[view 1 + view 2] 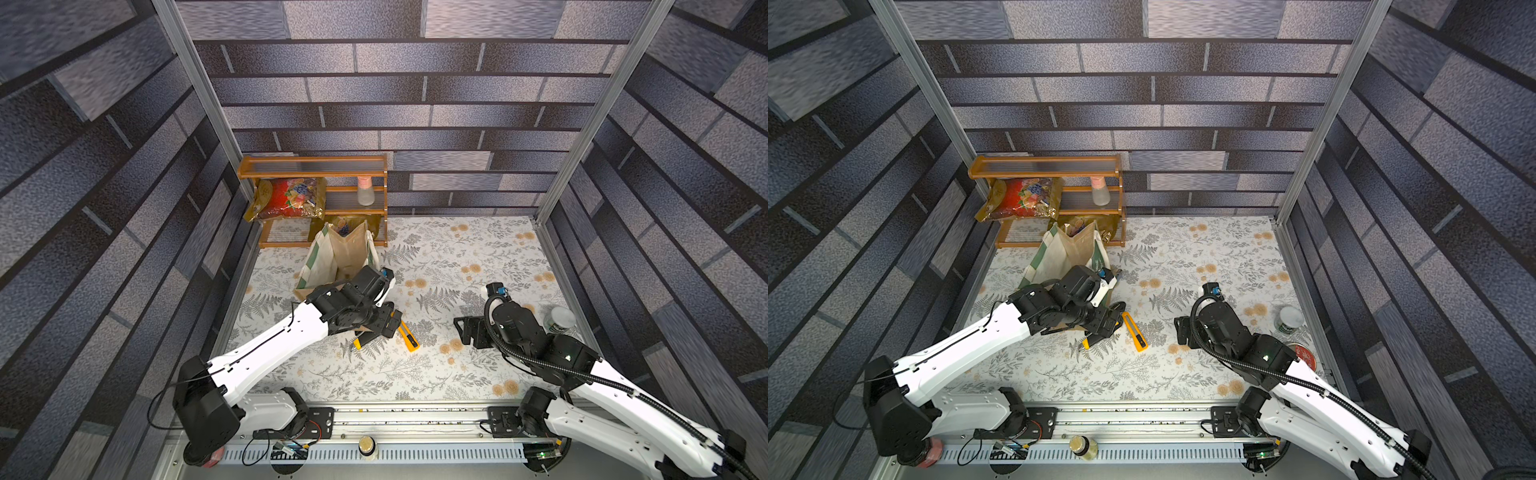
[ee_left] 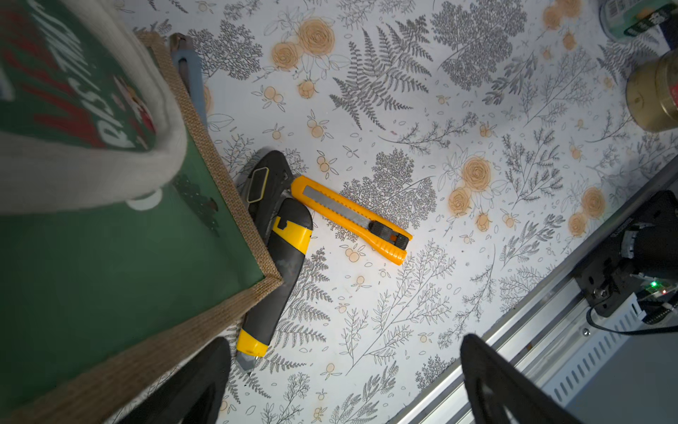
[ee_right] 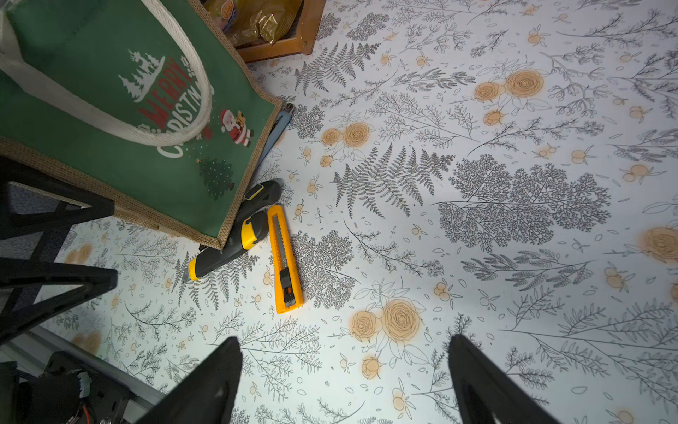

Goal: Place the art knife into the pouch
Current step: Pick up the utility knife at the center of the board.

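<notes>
the pick-up has not begun: the yellow snap-off art knife (image 2: 352, 216) lies flat on the floral mat (image 2: 513, 257), just beside the lower corner of the standing pouch (image 3: 110, 154), with its tip close to two black-and-yellow utility knives (image 2: 282, 257) tucked against the pouch's edge. the left gripper (image 2: 343, 339) hovers over the knives with jaws spread wide and empty, while the right gripper (image 3: 345, 339) hangs well apart, also wide and empty. next, as i judge it, the left gripper must drop across the yellow handle, clear of the other knives, close, then lift it over the pouch's open top.
</notes>
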Available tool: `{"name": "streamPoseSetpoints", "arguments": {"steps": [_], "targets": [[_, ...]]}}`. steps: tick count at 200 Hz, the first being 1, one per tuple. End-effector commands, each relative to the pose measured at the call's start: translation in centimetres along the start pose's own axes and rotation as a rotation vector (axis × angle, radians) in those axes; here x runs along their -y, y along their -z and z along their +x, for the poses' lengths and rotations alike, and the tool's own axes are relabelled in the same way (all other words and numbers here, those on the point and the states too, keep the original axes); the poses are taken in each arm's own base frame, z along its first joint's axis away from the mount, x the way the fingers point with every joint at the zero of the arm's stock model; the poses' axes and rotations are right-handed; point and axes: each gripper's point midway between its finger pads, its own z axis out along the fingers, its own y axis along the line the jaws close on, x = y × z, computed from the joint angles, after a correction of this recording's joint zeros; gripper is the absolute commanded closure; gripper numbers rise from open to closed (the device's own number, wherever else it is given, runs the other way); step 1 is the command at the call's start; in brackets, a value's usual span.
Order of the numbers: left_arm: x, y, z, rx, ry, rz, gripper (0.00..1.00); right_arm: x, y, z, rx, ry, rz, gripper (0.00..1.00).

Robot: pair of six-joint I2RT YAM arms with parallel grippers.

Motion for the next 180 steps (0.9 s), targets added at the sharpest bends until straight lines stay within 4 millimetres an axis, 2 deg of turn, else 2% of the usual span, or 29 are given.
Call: {"name": "streamPoseSetpoints", "arguments": {"steps": [1,27,59,70,87,135,180], "targets": [[0.6,-1.7,0.1,-0.063,-0.056,0.005,0.01,0.5,0.1,0.5,-0.001,-0.015,0.007,0.1],[0.3,-3.8,0.3,-0.126,-0.047,-0.018,0.03,0.6,0.5,0.3,0.016,-0.014,0.005,0.08],[-0.1,-5.4,0.5,-0.168,-0.067,-0.04,0.04,0.9,0.7,0.4,0.02,-0.011,0.01,0.07],[-0.7,-6.0,0.8,-0.184,-0.057,-0.043,0.09,1.1,0.6,0.6,0.016,-0.011,0.019,0.07],[-1.4,-7.0,1.5,-0.211,-0.032,-0.032,0.09,1.4,0.5,0.8,0.012,-0.01,0.032,0.07],[-3.4,-8.7,3.8,-0.267,-0.053,-0.098,0.14,1.8,0.6,0.9,0.02,-0.019,0.045,0.07],[-3.6,-10.2,4.8,-0.314,-0.114,-0.165,0.18,1.9,0.5,1.1,0.017,-0.024,0.051,0.07]]}}
